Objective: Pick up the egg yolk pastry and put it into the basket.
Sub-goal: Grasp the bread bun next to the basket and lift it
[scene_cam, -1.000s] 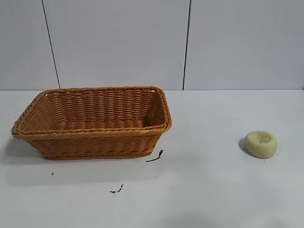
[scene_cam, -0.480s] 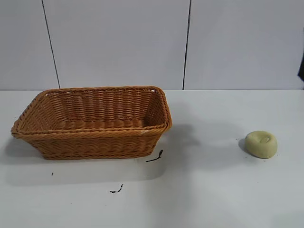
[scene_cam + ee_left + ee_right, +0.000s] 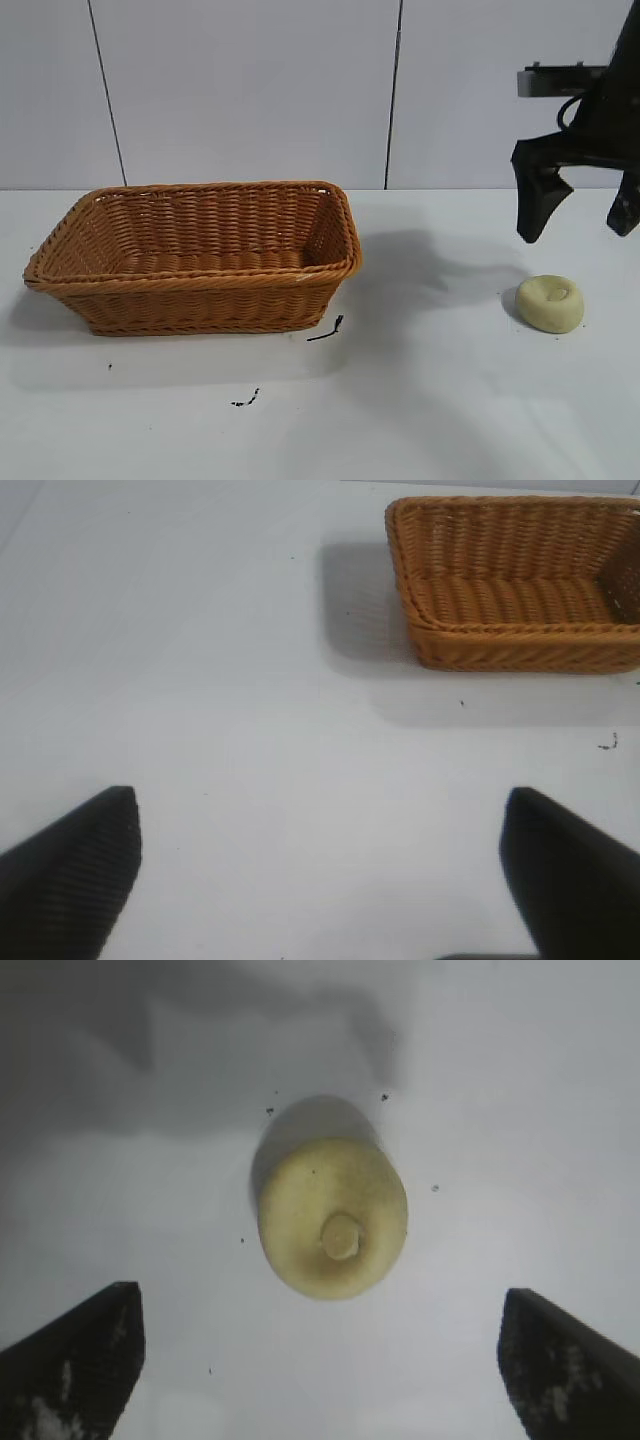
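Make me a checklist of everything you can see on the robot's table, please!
Surface: white table, with a few small dark specks and scraps near the basket.
Egg yolk pastry: on the table at the right, far from the basket, not held.
Basket: at the left, upright, nothing seen inside.
Clutter: a small black scrap by the basket's front corner, another nearer the front.
Right gripper: open, above the pastry, not touching it.
Left gripper: open over bare table, away from the basket.
Cables: a dark cable loop on the right arm.
Surroundings: pale wall panels with dark seams.
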`<state>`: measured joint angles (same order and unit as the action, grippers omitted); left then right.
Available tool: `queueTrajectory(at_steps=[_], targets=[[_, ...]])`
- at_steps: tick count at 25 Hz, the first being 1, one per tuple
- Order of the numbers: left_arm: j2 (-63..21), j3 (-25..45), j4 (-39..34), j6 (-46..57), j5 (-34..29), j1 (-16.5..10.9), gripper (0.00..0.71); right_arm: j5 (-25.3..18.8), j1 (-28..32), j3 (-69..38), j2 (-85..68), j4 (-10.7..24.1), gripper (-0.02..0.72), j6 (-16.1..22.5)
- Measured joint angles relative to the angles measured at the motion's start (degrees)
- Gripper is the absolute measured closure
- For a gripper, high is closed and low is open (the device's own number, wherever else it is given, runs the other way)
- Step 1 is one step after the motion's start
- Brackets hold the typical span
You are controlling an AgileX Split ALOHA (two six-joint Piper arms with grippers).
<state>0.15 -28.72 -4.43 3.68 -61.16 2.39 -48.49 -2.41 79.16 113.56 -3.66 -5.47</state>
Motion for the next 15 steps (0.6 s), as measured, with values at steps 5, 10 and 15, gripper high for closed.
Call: queueTrajectory(at_steps=[5, 10, 15], targets=[[0.0, 0.0, 0.0, 0.0, 0.0, 0.0, 0.014, 3.8, 0.0, 0.0, 5.7, -0.4, 0.040, 0.0], [0.0, 0.0, 0.0, 0.0, 0.0, 0.0, 0.014, 6.3, 0.0, 0.0, 8.1, -0.4, 0.041, 0.0], [0.0, 0.0, 0.0, 0.0, 0.0, 0.0, 0.014, 6.7, 0.0, 0.0, 8.3, -0.4, 0.197, 0.0]])
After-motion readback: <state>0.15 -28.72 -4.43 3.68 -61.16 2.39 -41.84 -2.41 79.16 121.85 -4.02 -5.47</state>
